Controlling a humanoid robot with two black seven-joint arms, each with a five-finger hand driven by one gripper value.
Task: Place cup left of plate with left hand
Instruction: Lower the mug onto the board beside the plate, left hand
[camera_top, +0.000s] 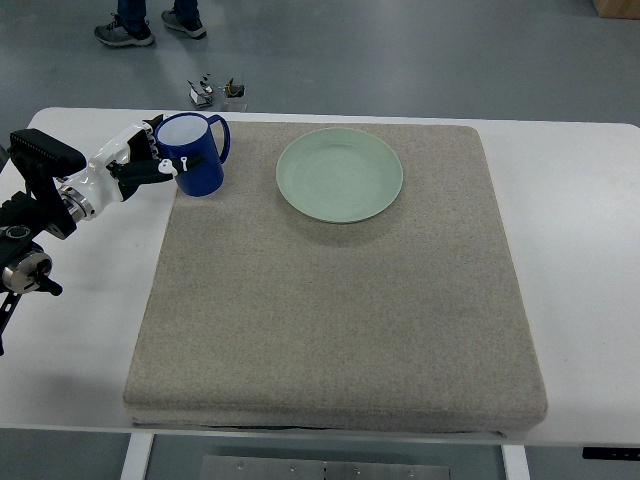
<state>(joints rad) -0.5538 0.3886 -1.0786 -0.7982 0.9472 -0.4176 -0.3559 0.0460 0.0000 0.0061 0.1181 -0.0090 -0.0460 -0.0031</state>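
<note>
A blue cup (193, 155) stands upright at the far left corner of the grey mat (330, 330), its white inside showing and its handle turned toward the plate. The left hand (140, 160) comes in from the left edge and sits against the cup's left side, its white and black fingers (165, 170) lying on the cup wall; from where I stand it looks like a grip on the cup, though the fingers on the far side are hidden. The pale green plate (339, 174) lies flat on the mat to the right of the cup, near it but with a clear strip of mat between them. The mat covers most of the white table (580, 230). On the floor past the table's far edge lie a few small bits of hardware (215, 92), too small to make out, and a person's shoes (148, 26) show at the top.
</note>
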